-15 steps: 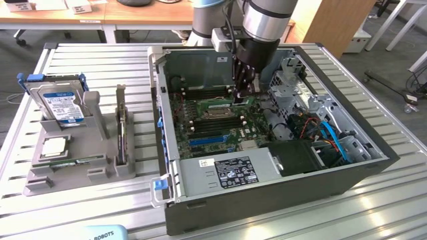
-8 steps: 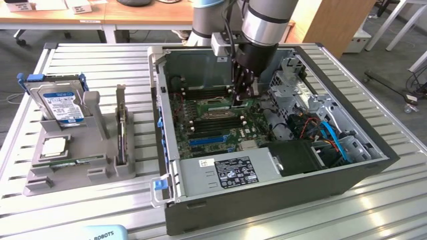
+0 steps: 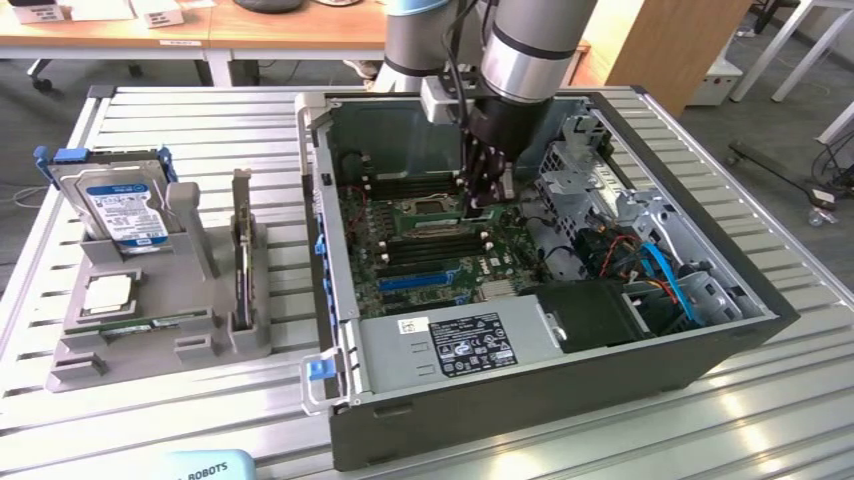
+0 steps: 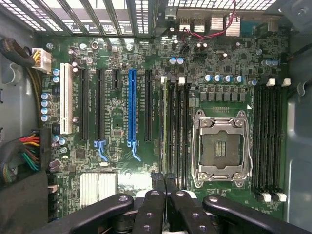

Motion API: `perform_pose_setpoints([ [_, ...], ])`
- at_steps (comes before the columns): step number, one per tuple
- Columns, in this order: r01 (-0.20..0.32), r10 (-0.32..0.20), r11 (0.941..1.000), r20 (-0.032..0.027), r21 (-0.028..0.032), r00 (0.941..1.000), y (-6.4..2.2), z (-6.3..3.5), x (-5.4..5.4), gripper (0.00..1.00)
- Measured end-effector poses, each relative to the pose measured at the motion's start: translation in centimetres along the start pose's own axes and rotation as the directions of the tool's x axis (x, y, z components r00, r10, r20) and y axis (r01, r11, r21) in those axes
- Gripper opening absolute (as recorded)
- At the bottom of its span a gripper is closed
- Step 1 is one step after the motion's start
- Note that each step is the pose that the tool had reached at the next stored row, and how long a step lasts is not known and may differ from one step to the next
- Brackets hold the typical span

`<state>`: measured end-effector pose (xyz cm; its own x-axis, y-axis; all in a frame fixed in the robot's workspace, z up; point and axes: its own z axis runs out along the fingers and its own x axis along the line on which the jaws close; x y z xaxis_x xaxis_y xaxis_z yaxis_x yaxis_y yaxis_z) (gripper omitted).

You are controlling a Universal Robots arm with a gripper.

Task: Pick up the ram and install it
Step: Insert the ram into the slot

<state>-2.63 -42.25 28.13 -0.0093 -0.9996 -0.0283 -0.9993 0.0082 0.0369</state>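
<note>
The exterior view shows the arm reaching down into the open computer case [image 3: 534, 405], with the gripper [image 3: 483, 195] low over the motherboard. On the exterior view's left, a grey holder [image 3: 160, 352] carries a second stick [image 3: 242, 265] standing on edge, a hard drive [image 3: 123, 205] and a processor chip [image 3: 107, 293]. The wrist view gives the detail: the gripper [image 4: 166, 204] has its fingers drawn close together on the ram [image 4: 165, 126], which is seen edge-on along the memory slot between the blue slot [image 4: 131, 107] and the CPU socket [image 4: 222, 146]. Whether it is seated I cannot tell.
</note>
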Motion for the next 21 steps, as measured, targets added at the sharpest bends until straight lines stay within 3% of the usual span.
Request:
perform_pose_setpoints([
  [21,0.000,0.000,1.0000,-0.0001,0.0012,1.0000,0.12,0.65,-0.54,0.12],
])
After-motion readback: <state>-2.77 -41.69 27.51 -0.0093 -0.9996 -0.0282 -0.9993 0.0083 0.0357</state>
